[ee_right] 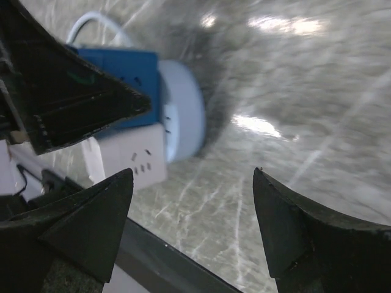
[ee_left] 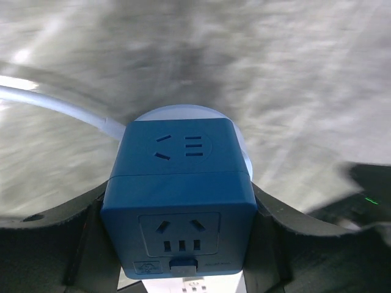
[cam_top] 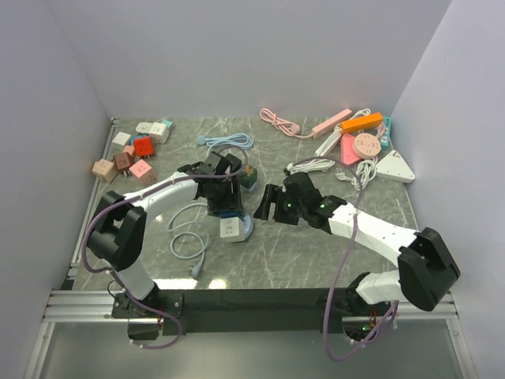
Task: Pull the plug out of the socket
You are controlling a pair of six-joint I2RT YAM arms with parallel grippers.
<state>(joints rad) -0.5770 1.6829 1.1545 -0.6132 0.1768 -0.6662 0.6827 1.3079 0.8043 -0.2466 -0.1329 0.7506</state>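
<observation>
The blue cube plug sits a little left of the middle of the bench, nearer its front edge than its back. It rests against a white cube socket, and a round pale-blue base lies just to the right of it. A white cable curls away from this group toward the left front of the bench.

The left pincer reaches down over the blue cube plug. Its black fingers stand close along both side faces. I cannot tell whether they are clenched on it or only flanking it.

The right pincer hangs just right of the group, released, its two tips well apart and holding nothing.

A cluster of small coloured adapters lies by the back left corner. Power strips and coiled cords are piled near the back right corner.
</observation>
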